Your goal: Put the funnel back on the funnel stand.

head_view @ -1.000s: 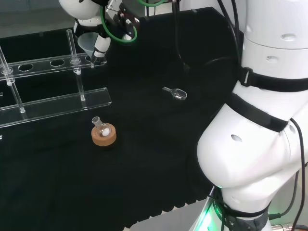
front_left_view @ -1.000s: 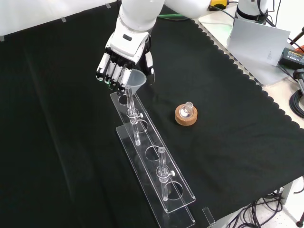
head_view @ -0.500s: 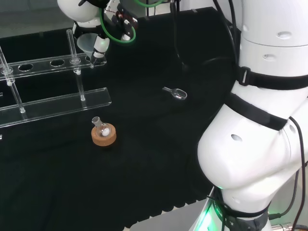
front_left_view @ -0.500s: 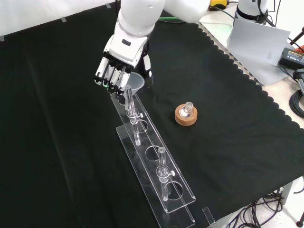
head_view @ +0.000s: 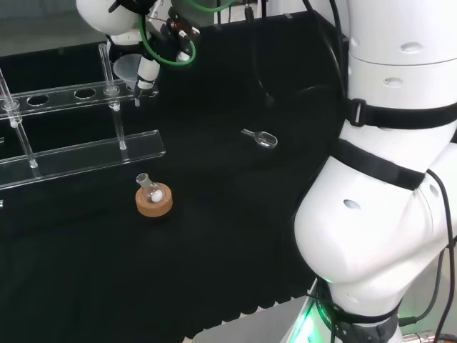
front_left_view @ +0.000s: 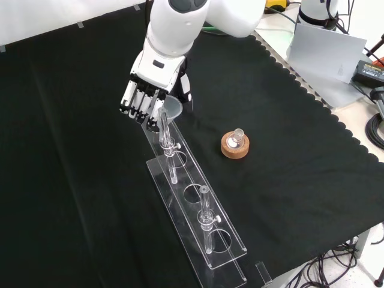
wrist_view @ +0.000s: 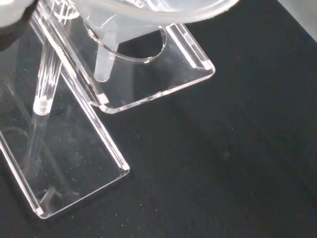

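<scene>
We held the funnel [front_left_view: 171,107] in the hand [front_left_view: 144,96], the fingers [front_left_view: 137,101] curled round its cone, at the far end of the funnel stand [front_left_view: 198,210] in the front view. In the wrist view its spout [wrist_view: 102,67] hung over the round hole [wrist_view: 143,47] in the end of the stand's upper shelf, the tip about level with the rim; whether it had entered we could not tell. We judged this the seating step: the next move called for a straight lowering until the cone rested on the hole's edge, then a release of the fingers.

Room was tight beside the funnel. An upright clear post [front_left_view: 163,123] of the stand rose just beside the cone in the front view, and the shelf's end edge [wrist_view: 198,54] lay close past the hole, so a sideways drift could have caught either. Nearer along the stand more holes stood open. To the right in the front view, a small flask [front_left_view: 237,137] on a cork ring [front_left_view: 234,147] stood well apart, and in the head view a clear scoop [head_view: 261,137] lay farther right on the table [front_left_view: 72,180], black cloth bare about it.
</scene>
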### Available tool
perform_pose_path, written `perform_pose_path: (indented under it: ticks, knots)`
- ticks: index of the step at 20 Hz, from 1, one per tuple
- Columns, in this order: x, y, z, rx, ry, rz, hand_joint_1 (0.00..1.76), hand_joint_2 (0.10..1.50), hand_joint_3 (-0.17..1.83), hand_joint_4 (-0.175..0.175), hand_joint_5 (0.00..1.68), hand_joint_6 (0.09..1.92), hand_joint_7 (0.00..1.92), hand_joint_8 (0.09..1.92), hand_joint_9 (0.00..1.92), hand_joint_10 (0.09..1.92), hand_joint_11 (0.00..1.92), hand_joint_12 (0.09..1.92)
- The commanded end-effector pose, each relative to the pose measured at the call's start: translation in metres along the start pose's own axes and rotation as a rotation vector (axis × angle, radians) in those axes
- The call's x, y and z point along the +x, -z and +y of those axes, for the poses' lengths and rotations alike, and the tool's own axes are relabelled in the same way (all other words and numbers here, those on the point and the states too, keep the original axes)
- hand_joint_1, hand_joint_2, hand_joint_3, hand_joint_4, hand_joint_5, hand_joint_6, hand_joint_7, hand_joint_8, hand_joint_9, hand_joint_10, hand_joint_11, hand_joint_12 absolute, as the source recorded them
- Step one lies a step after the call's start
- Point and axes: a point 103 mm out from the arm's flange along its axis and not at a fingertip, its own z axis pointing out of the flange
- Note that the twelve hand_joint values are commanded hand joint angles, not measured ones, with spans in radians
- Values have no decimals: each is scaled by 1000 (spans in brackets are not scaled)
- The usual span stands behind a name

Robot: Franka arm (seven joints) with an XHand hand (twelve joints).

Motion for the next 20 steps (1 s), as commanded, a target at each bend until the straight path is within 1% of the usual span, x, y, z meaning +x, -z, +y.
perform_pose_path:
  ticks: [1,5,9,10,12,15,18,20]
  knots:
    - [-2,1,1,51,17,-5,681,612,211,123,720,649,1205,125,930,215,114,1503]
    - [-10,0,-3,42,13,1,640,610,213,112,646,586,1134,99,893,232,102,1510]
    - [-9,5,-2,56,19,-19,618,610,209,102,616,466,1083,90,843,295,80,1520]
    - [-8,7,-2,64,19,-24,611,610,207,99,610,440,1068,87,829,310,74,1522]
    - [-7,10,-1,119,12,-35,596,609,202,91,595,374,1028,87,784,352,51,1533]
    - [-5,12,0,162,5,-38,557,614,172,72,546,228,929,87,644,455,7,1529]
    - [-8,13,-2,160,-11,-24,520,620,148,56,447,105,831,87,545,515,0,1494]
    - [-9,16,-2,152,-19,-23,508,623,140,48,394,87,791,87,513,532,0,1482]
